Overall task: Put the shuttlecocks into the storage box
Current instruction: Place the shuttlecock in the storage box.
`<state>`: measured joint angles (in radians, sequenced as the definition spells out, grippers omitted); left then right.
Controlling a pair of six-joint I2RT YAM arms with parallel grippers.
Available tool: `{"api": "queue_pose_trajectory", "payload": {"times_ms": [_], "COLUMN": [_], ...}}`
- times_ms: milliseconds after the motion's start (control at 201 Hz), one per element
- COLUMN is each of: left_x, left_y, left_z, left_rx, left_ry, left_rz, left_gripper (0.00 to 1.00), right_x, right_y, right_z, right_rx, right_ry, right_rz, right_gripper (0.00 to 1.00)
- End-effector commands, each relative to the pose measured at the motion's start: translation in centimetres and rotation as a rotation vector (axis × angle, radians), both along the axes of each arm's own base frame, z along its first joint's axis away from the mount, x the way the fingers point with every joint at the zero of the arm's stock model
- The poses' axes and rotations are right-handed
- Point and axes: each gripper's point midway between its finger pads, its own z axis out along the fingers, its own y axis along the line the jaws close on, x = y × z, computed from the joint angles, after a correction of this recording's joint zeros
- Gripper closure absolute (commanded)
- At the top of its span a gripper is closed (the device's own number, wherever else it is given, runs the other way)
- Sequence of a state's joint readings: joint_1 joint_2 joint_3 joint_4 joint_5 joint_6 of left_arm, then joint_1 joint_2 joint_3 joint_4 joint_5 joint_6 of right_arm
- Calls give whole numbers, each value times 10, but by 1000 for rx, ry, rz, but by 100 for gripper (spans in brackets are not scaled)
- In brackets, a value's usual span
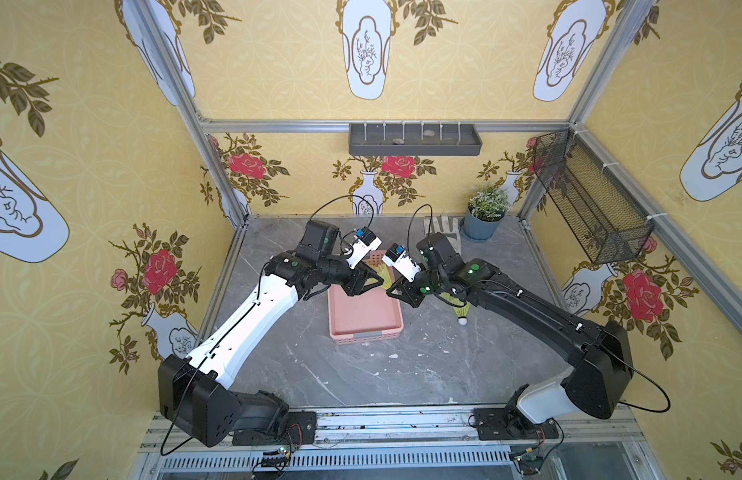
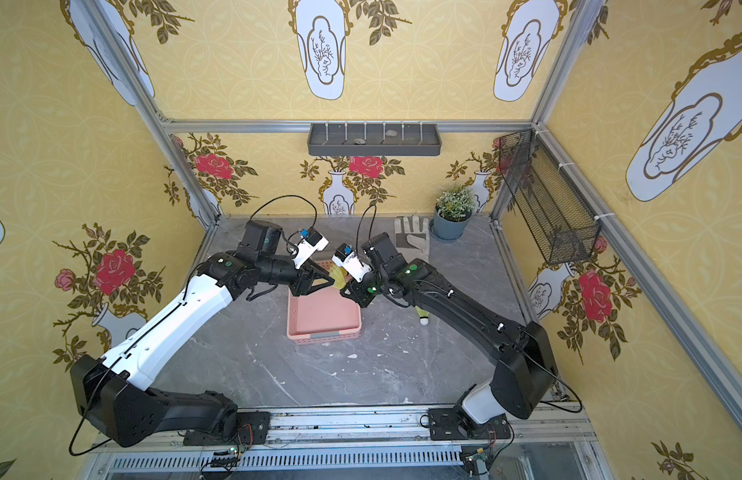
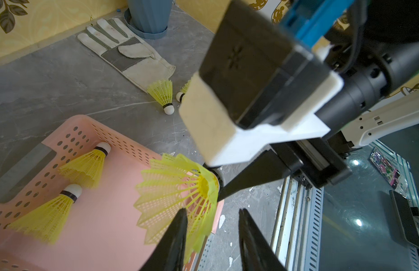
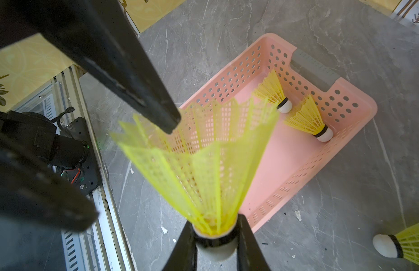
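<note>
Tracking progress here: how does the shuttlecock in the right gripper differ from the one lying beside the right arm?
Grip: the held shuttlecock is clamped at its tip by the right gripper; the table shuttlecock lies free. Place: the held shuttlecock hangs over the storage box's edge; the table shuttlecock rests outside it. Both are yellow with white tips.

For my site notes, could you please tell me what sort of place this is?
Probably a robot test cell dressed as a room: wallpaper panels on an aluminium frame, a left arm and right arm bolted to a rail, and a potted plant.
</note>
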<state>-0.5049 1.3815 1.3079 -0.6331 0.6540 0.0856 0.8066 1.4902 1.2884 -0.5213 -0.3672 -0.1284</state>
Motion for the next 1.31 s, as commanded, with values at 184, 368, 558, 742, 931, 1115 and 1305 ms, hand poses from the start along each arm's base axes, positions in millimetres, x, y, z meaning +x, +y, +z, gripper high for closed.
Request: {"api": "queue_pose_trajectory", "payload": {"times_ms": [184, 368, 558, 742, 931, 1115, 1305], "left_x": [3, 21, 44, 62, 76, 88, 96], "left_y": [-3, 1, 13, 25, 28, 23, 22], "left_z": [0, 5, 0, -21, -48, -70, -92], "left_rx": [-12, -76, -155, -183, -181, -182, -188], "left_ry": [-1, -15, 16, 79, 174, 254, 325], "left_rz": [11, 169, 393, 574, 678, 737, 800], "left_gripper": [100, 100, 100, 100, 100, 100, 100], "right_x": [4, 20, 49, 72, 85, 91, 88], "right_y": [-1, -14, -49, -88, -117, -135, -139], "right_z": [4, 4, 12, 15, 13, 2, -7], "right_rx": [14, 26, 110, 185, 205, 170, 153], "right_ry": [-32, -79, -75, -75, -89, -62, -35], "right_rz": [-24, -140, -351, -577, -767, -893, -914], "right_gripper": [67, 33, 23, 23, 23, 24, 24]}}
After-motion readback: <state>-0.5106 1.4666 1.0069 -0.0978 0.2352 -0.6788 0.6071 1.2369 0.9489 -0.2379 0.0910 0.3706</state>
